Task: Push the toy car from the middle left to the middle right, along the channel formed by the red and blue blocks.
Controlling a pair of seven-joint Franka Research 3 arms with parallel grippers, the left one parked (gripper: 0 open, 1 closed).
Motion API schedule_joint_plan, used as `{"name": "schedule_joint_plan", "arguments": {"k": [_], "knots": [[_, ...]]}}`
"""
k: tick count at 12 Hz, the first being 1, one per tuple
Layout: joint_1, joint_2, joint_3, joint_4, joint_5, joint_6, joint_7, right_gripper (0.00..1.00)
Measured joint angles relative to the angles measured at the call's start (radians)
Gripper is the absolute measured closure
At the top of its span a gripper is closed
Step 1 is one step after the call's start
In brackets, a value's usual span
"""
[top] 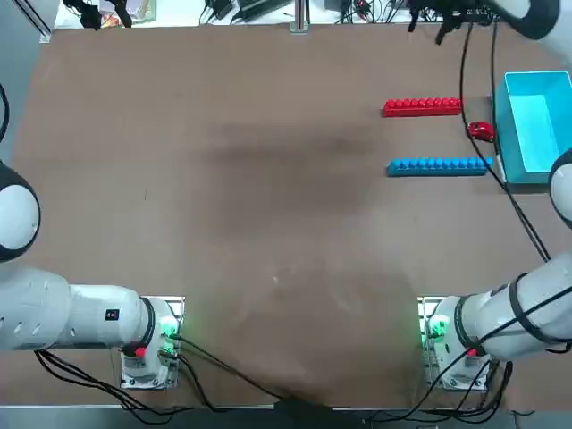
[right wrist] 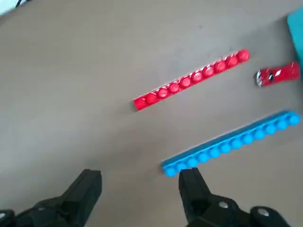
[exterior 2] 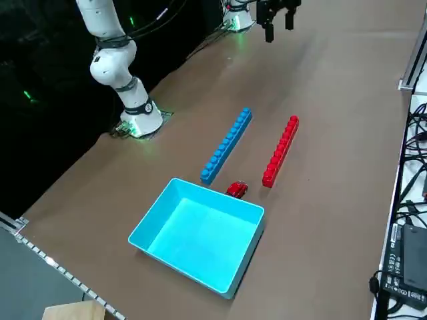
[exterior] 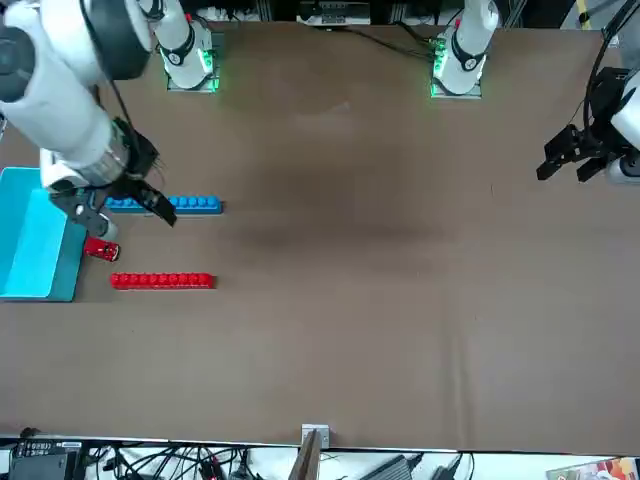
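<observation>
Toy car point(top: 482, 131) at the right end of the channel point(top: 427, 137), just beside the light-blue tray point(top: 534, 121); contact with the tray cannot be told. Top view: cables point(top: 466, 89) cross near the car and over the blue row point(top: 436, 167); right side view: both the blue row and the red row point(exterior 2: 281, 152) lie uncovered. Wrist view: jaws of the right gripper point(right wrist: 140, 172) released, nothing between them; front view: the gripper partly masks the blue row.
</observation>
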Motion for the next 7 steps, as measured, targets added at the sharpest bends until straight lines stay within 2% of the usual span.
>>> {"name": "schedule_joint_plan", "arguments": {"k": [3,7], "knots": [[-0.070,-0.032,-0.001,0.000,0.000,-0.039,-0.256,0.00],[-0.130,-0.065,0.000,-0.001,0.000,-0.045,-0.427,0.00]]}}
